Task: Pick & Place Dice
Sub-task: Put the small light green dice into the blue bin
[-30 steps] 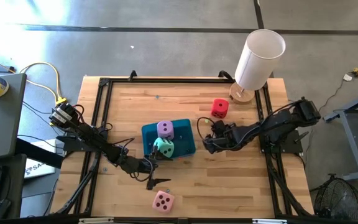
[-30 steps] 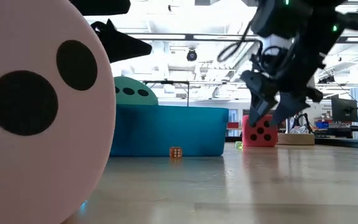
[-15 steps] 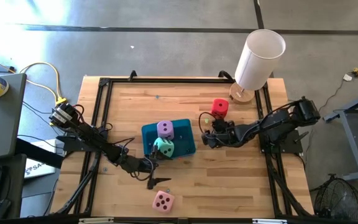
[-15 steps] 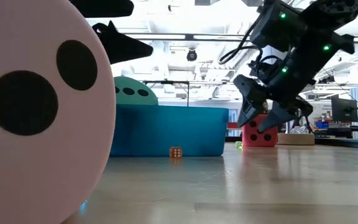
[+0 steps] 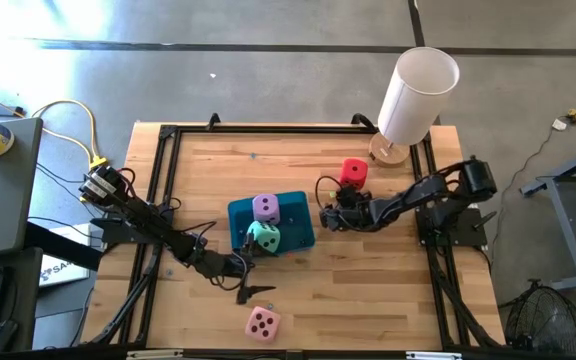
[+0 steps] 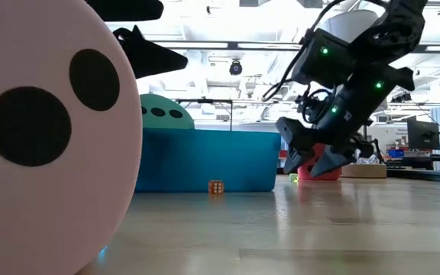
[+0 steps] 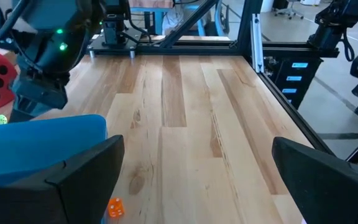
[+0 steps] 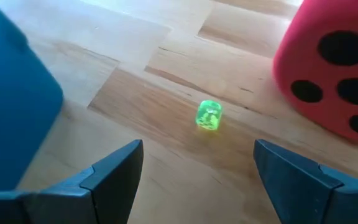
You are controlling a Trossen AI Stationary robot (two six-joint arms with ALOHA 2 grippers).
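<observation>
Since a second ago the right pincer (image 5: 325, 206) has slid toward the red die (image 5: 353, 173). Left pincer (image 5: 249, 272), fingers spread wide and empty, hangs beside the teal tray (image 5: 298, 232) holding lilac die (image 5: 265, 208) and mint die (image 5: 264, 238); pink die (image 5: 262, 322) lies nearby. Right pincer's fingers stand apart over a tiny green die (image 8: 208, 116), the red die just beyond.

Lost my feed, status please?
Right pincer open, low beside red die, tiny green die ahead. Left pincer open, waiting beside tray. Lilac, mint in tray; pink out.
</observation>
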